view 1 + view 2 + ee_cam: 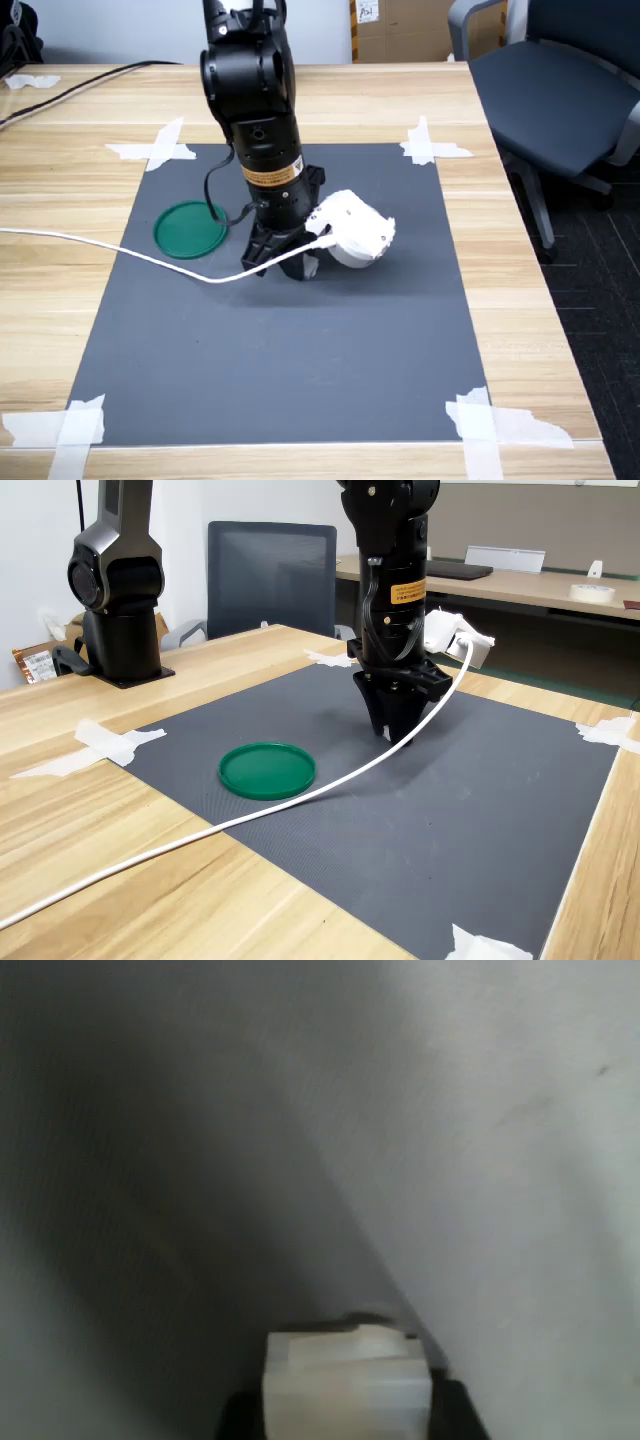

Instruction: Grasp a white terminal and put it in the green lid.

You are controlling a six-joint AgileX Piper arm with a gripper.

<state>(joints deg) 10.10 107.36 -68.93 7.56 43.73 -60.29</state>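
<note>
Nearest the camera in the first exterior view, white tape strips (505, 423) fix the near corners of a dark grey mat (290, 340) to a wooden table (60, 300). A white cable (120, 255) runs from that view's left edge across the mat to a white camera housing (352, 230) mounted on the arm's wrist. The black arm (262, 130) stands nearly vertical over the middle of the mat, with the gripper (283, 263) lowered to the mat surface. The wrist view, blurred and very close, shows the white terminal (345, 1385) seated between dark finger parts; whether the jaws are clamped on it or merely bracket it cannot be determined. The green lid (190, 229) lies flat on the mat to the first exterior view's left of the gripper, near it but apart. In the second exterior view, a second black arm base (118, 600) stands on the far left of the table. An office chair (560, 90) stands beyond the table's far right corner in the first exterior view.
</note>
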